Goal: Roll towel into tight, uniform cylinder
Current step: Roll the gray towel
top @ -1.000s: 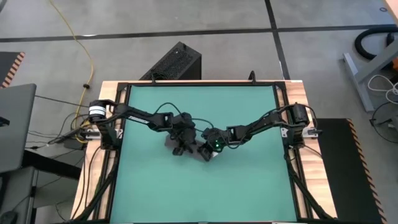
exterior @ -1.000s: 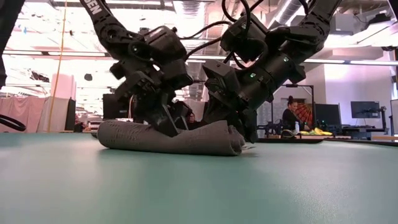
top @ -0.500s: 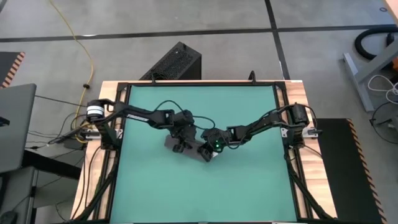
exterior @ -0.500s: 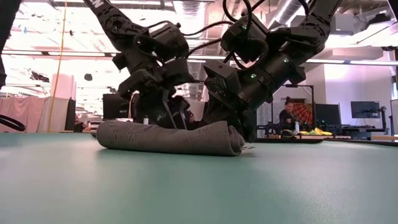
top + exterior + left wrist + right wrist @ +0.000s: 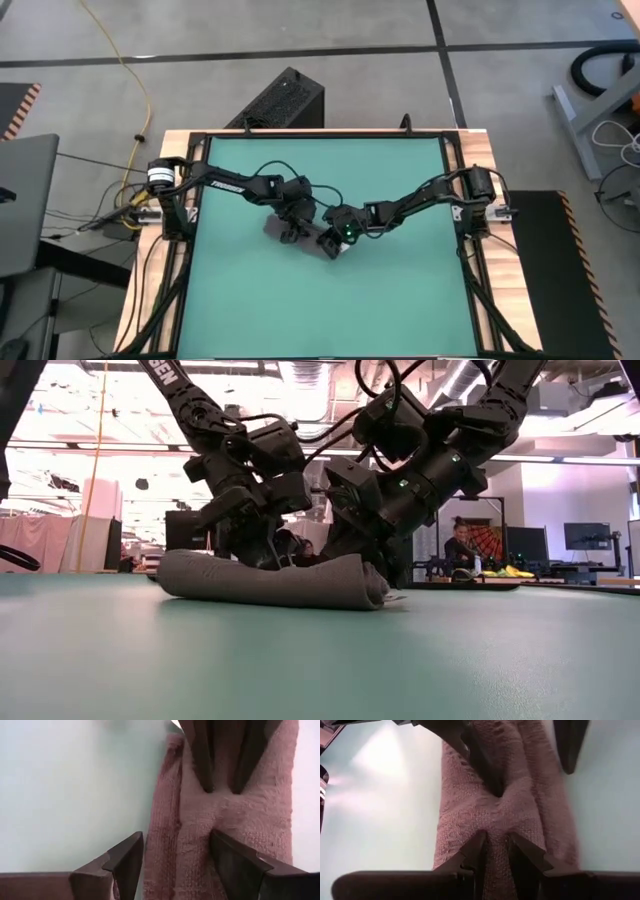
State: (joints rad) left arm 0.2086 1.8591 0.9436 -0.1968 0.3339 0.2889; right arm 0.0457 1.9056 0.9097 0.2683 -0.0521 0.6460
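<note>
Towel (image 5: pixel 270 582) rolled, one end pinched in right claw (image 5: pixel 495 851)

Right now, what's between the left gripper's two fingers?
In the left wrist view, the left gripper stands open with a fold of the towel between its fingers. The right gripper pinches the roll further along.

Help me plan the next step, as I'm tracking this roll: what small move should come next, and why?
Probably the left pincer should close on the towel. It stands open astride the roll, while the right pincer pinches a fold at the other end. The roll lies flattish on the table, so gripping both ends would let the arms tighten it.
</note>
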